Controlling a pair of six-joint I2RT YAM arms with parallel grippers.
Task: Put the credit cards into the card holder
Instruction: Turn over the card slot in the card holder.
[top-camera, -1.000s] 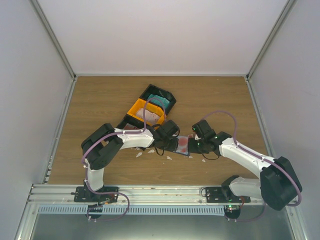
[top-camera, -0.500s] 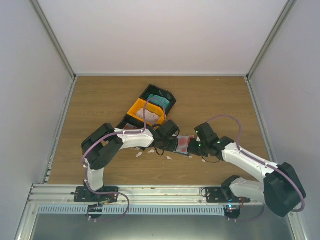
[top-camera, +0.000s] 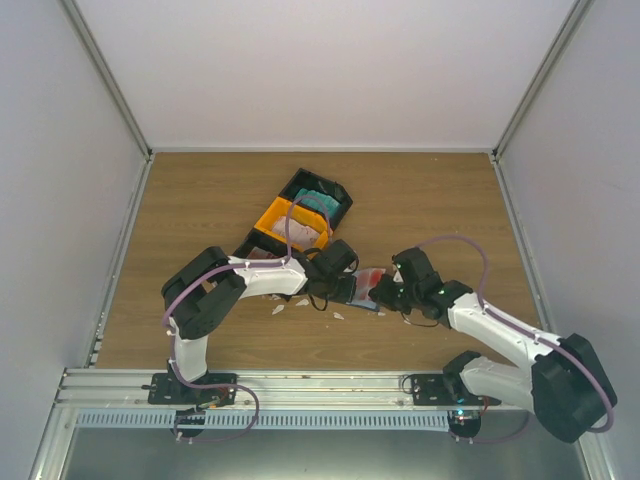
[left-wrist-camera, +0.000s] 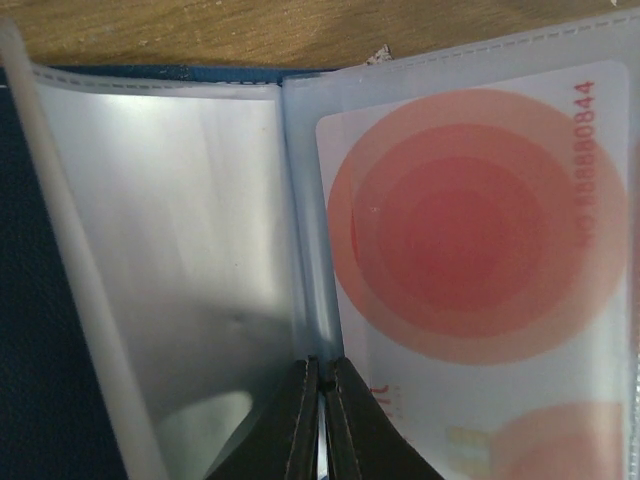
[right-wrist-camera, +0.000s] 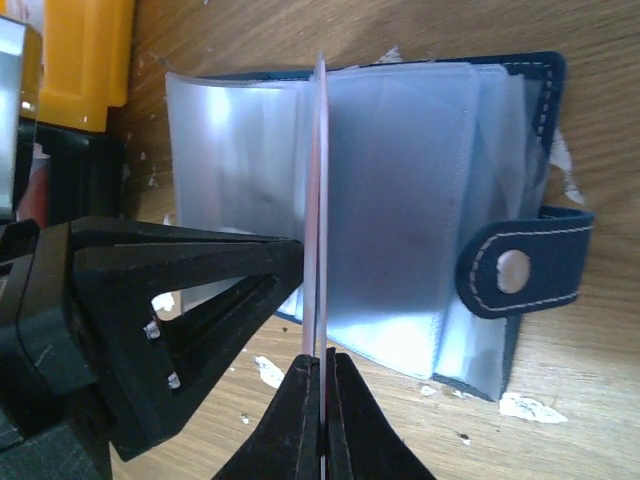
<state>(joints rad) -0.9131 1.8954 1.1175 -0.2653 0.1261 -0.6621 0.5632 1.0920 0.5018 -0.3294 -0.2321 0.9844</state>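
The navy card holder (top-camera: 362, 291) lies open on the table, its clear sleeves (right-wrist-camera: 420, 190) fanned up and its snap tab (right-wrist-camera: 520, 270) to the right. My left gripper (left-wrist-camera: 320, 368) is shut on the edge of one clear sleeve. A white credit card with a red blotch (left-wrist-camera: 450, 220) shows through the plastic just right of it. My right gripper (right-wrist-camera: 322, 362) is shut on a thin card (right-wrist-camera: 320, 180) seen edge-on, which stands upright among the sleeves. The left gripper's fingers (right-wrist-camera: 180, 290) are just left of that card. In the top view both grippers, left (top-camera: 345, 290) and right (top-camera: 385, 296), meet at the holder.
An orange bin (top-camera: 290, 226) and a black bin (top-camera: 318, 196) holding more cards stand just behind the holder. The orange bin's corner (right-wrist-camera: 85, 50) shows in the right wrist view. Small white scraps (top-camera: 278, 308) lie on the wood near the holder.
My right gripper has come left with its card, closer onto the open holder. The left arm and the holder have stayed put.
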